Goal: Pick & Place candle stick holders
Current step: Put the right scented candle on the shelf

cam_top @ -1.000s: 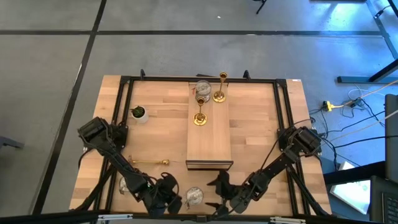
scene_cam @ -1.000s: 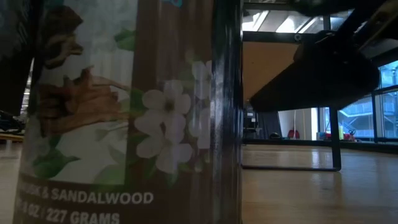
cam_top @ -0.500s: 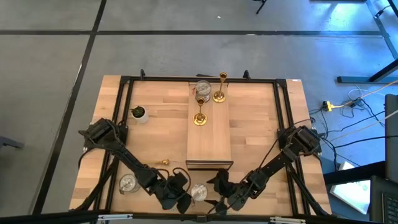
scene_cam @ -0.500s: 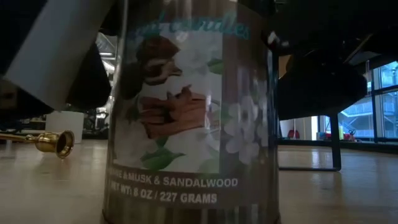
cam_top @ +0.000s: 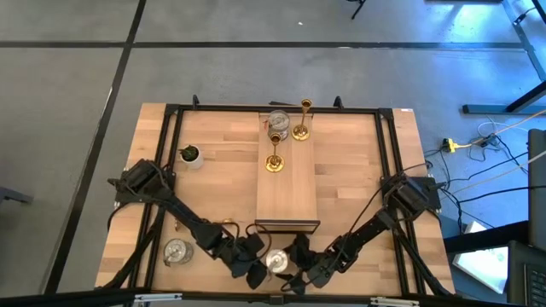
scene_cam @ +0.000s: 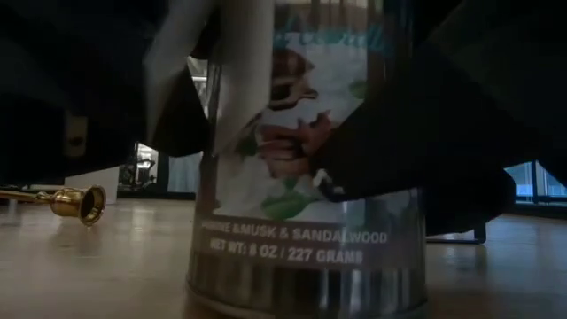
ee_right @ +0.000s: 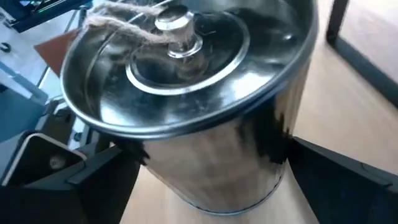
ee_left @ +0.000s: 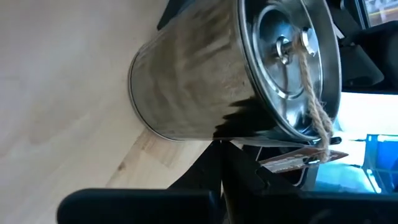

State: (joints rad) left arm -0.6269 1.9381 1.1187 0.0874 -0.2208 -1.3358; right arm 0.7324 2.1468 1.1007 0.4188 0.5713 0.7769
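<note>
**Both grippers crowd one silver tin at the near edge**

The worktop [cam_top: 358, 170] is pale wood inside a black frame, with bare board to either side of the long wooden board [cam_top: 287, 192] lying down its middle. At the board's far end stand a silvery cup [cam_top: 279, 118], a gold stick [cam_top: 300, 130] beside it, and another gold stick [cam_top: 274, 162] nearer.

The silver tin [cam_top: 276, 263] sits at the near edge, just in front of the board's near end. Its label [scene_cam: 292, 235] reads "MUSK & SANDALWOOD" and "WT: 8 OZ / 227 GRAMS"; a knobbed lid with twine and a tag tops it.

The left gripper [cam_top: 254, 266] and right gripper [cam_top: 299, 266] flank the tin closely. The right gripper's fingers spread wide around it; the left gripper is shut, not holding it.

Another silvery cup [cam_top: 175, 251] stands at near left. A gold stick [scene_cam: 62, 200] lies on its side. A tiny potted plant [cam_top: 190, 154] stands at far left.
</note>
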